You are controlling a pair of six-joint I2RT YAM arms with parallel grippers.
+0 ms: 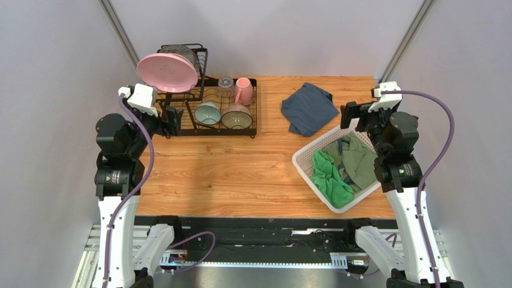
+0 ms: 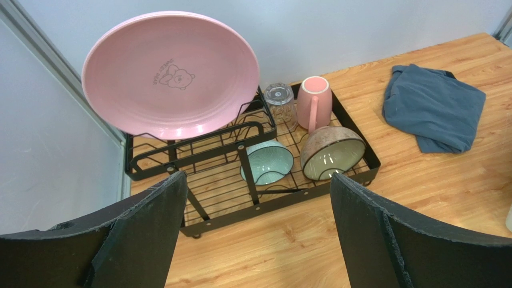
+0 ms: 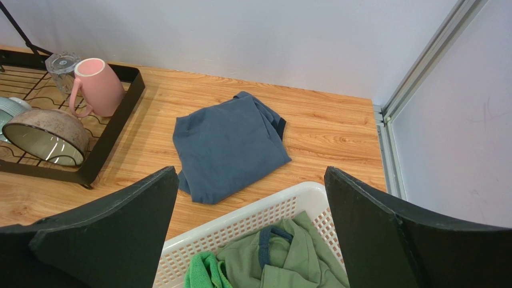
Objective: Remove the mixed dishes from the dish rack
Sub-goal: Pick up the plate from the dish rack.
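Observation:
The black wire dish rack (image 1: pixel 210 133) stands at the table's back left. A large pink plate (image 1: pixel 167 72) leans upright in its raised section and partly hides a smaller ribbed plate (image 1: pixel 185 53) behind it. On the flat tray a pale teal bowl (image 1: pixel 208 113) and a tan-olive bowl (image 1: pixel 237 117) rest tilted on edge. A pink mug (image 1: pixel 244 91) and a clear glass tumbler (image 1: pixel 226 86) stand behind them. My left gripper (image 1: pixel 171 120) is open and empty just in front of the rack's left end (image 2: pixel 288 201). My right gripper (image 1: pixel 351 114) is open and empty over the basket's far corner.
A folded blue cloth (image 1: pixel 308 108) lies right of the rack. A white lattice basket (image 1: pixel 306 157) with green clothes (image 1: pixel 342 165) sits at the right, just short of the near edge. Metal frame posts stand at both back corners.

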